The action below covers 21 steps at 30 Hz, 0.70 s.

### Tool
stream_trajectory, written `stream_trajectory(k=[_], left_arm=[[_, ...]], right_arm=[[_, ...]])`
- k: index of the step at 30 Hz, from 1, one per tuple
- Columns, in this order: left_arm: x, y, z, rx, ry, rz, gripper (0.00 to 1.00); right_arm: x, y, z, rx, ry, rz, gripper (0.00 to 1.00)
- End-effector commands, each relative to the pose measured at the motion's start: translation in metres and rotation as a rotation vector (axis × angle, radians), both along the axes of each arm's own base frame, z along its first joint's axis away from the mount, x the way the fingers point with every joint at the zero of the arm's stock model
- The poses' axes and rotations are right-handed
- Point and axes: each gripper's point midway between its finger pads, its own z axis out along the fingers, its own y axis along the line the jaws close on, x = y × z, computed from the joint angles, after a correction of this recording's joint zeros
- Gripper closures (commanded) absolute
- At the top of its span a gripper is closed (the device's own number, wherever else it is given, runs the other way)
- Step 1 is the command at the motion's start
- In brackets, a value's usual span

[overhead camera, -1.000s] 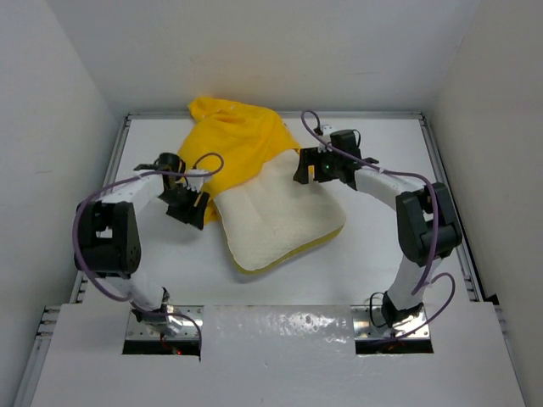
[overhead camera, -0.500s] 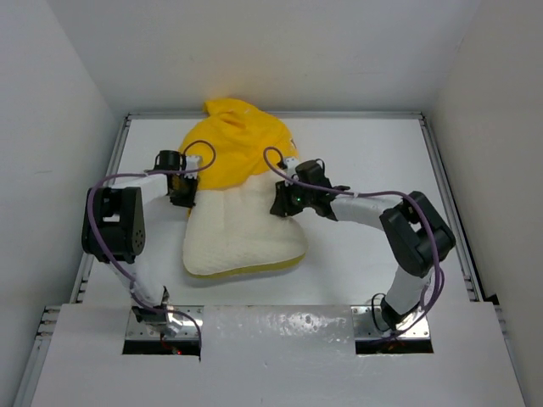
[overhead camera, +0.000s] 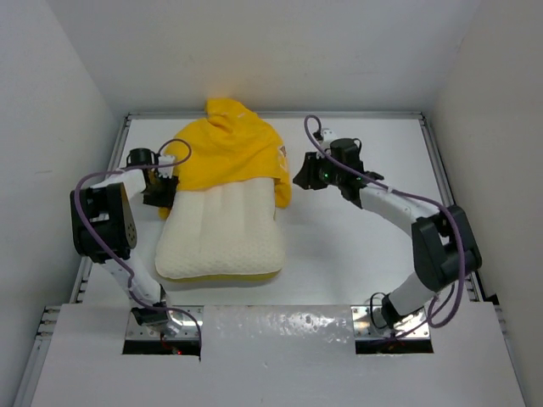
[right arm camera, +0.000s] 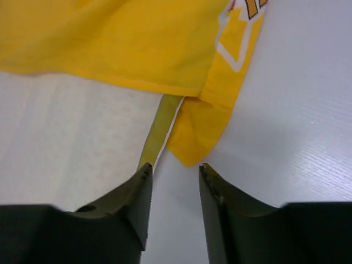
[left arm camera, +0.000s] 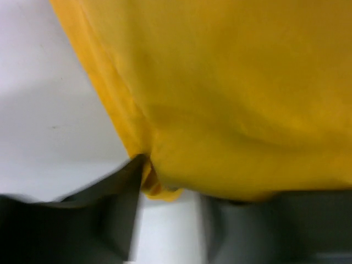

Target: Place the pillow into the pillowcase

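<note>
The cream quilted pillow [overhead camera: 219, 233] lies left of centre, its near half bare. The yellow pillowcase [overhead camera: 229, 153] covers its far half, with a printed patch at the right edge. My left gripper [overhead camera: 159, 188] is at the pillowcase's left hem. In the left wrist view the yellow pillowcase [left arm camera: 220, 93] fills the frame, and its hem corner hangs at the tips of my left gripper [left arm camera: 173, 181], whose blurred fingers stand apart. My right gripper [overhead camera: 304, 175] is just right of the pillowcase's right corner. In its wrist view the right gripper [right arm camera: 173, 168] is open and empty, just short of the pillowcase corner [right arm camera: 201, 137] and the pillow's yellow trim [right arm camera: 159, 129].
White walls enclose the table on the left, back and right. A metal rail [overhead camera: 441, 170] runs along the right side of the white tabletop [overhead camera: 365, 246]. The arm bases sit at the near edge.
The pillow and pillowcase slid left and turned square to the near edge. My left gripper moved left with the hem. My right gripper drew back to the right, off the pillow.
</note>
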Motion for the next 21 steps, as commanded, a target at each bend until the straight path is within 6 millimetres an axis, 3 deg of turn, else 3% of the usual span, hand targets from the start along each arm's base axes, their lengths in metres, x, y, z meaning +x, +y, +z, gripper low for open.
stream_trajectory(k=[1, 2, 5, 7, 9, 13, 16, 17, 18, 19, 21], left_arm=[[-0.001, 0.004, 0.020, 0.020, 0.010, 0.010, 0.50], [-0.001, 0.007, 0.021, 0.022, 0.012, 0.027, 0.48], [-0.006, 0.013, 0.018, 0.008, 0.037, 0.088, 0.43], [-0.007, 0.013, 0.019, -0.031, 0.033, 0.115, 0.41], [-0.007, 0.015, 0.019, -0.048, 0.024, 0.126, 0.28], [-0.002, 0.005, 0.007, -0.099, 0.000, 0.088, 0.27], [0.005, -0.004, -0.010, -0.160, 0.009, 0.065, 0.32], [0.003, -0.009, -0.019, -0.185, 0.034, 0.049, 0.36], [0.004, -0.018, -0.018, -0.230, 0.029, 0.022, 0.43], [0.005, -0.021, -0.019, -0.243, 0.022, 0.006, 0.65], [0.002, -0.030, -0.019, -0.289, 0.007, -0.027, 0.84]], right_arm=[[0.019, 0.001, -0.046, -0.057, 0.106, -0.072, 0.57], [0.028, 0.009, -0.042, -0.041, 0.109, -0.059, 0.49], [0.034, 0.014, -0.077, -0.057, 0.204, -0.080, 0.38], [0.037, 0.015, -0.091, -0.059, 0.229, -0.095, 0.36], [0.034, 0.020, -0.109, -0.062, 0.257, -0.085, 0.33], [0.031, 0.035, -0.135, -0.069, 0.290, -0.045, 0.31], [0.023, 0.049, -0.142, -0.057, 0.295, -0.008, 0.56], [0.021, 0.052, -0.142, -0.051, 0.290, -0.007, 0.78], [0.013, 0.049, -0.148, -0.045, 0.313, -0.016, 0.92], [0.013, 0.050, -0.144, -0.027, 0.300, -0.025, 1.00], [0.002, 0.043, -0.146, -0.025, 0.306, -0.021, 1.00]])
